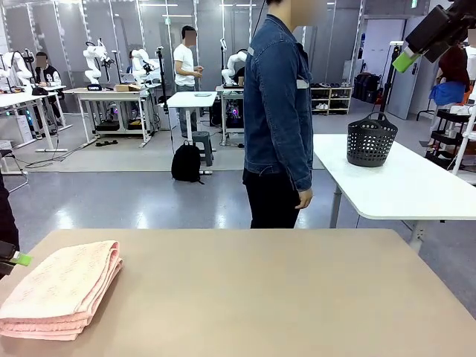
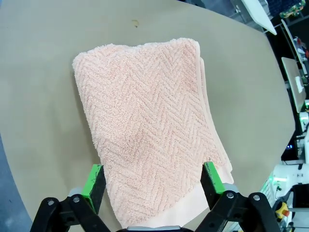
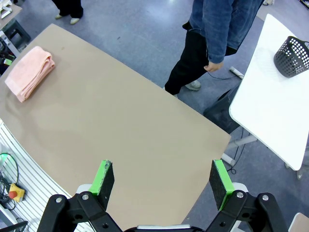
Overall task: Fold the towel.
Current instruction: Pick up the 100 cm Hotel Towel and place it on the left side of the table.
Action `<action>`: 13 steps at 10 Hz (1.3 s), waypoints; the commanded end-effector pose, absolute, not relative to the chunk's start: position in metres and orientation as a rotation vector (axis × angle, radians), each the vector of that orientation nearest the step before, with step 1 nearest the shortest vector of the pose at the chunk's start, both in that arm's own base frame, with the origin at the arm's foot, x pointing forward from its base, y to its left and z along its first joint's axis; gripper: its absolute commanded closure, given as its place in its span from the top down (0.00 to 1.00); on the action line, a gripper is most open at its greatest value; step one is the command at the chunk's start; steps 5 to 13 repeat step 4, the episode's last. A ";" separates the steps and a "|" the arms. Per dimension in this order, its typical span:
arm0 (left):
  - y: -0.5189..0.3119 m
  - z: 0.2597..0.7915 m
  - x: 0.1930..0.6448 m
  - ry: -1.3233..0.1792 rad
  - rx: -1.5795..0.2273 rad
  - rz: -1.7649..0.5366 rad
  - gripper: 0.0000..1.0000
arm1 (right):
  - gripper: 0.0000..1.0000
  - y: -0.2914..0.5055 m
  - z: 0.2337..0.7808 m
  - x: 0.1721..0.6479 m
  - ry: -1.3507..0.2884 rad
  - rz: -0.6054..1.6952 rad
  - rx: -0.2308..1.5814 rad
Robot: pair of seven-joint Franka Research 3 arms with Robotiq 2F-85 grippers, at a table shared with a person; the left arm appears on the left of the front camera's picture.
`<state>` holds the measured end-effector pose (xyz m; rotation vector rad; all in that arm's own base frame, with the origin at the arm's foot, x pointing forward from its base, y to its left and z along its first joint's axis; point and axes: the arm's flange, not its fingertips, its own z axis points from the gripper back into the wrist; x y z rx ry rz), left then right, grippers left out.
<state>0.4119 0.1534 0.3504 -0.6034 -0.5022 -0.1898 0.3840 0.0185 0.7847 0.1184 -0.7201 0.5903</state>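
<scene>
Towel folded on table, beneath left fingers spread wide, unheld.

Black gripper, green pads

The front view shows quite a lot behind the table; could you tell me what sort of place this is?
Most likely a robotics lab or data-collection hall: white robot arms mounted at rows of work tables, people standing among them, and a folded towel laid out on this tan table.
</scene>
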 end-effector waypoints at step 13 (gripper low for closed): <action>0.156 0.351 0.417 -0.496 -0.619 -0.195 1.00 | 1.00 0.019 0.784 0.385 -0.721 0.587 0.126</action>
